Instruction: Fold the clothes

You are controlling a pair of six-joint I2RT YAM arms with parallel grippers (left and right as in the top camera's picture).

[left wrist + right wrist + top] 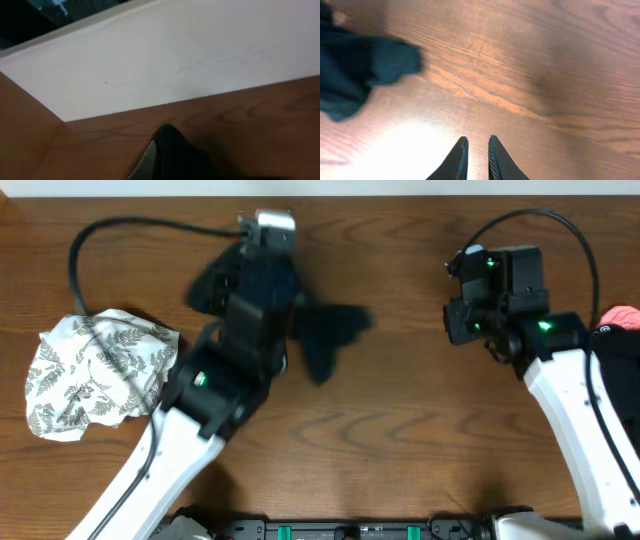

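Observation:
A dark garment point(335, 330) hangs bunched and blurred around my left gripper point(243, 280) at the back middle of the wooden table. In the left wrist view one grey finger point(145, 162) shows at the bottom edge with the dark cloth point(180, 155) against it, so the gripper looks shut on the garment. My right gripper point(477, 150) hovers well above bare wood with its fingers nearly together and nothing between them; it sits right of the garment point(355, 70). In the overhead view it is at the back right point(458, 315).
A crumpled white cloth with a grey leaf print point(95, 370) lies at the left. A pink-red garment point(622, 315) shows at the right edge. A white wall point(175, 55) borders the table's far side. A black cable point(110, 230) loops at the back left.

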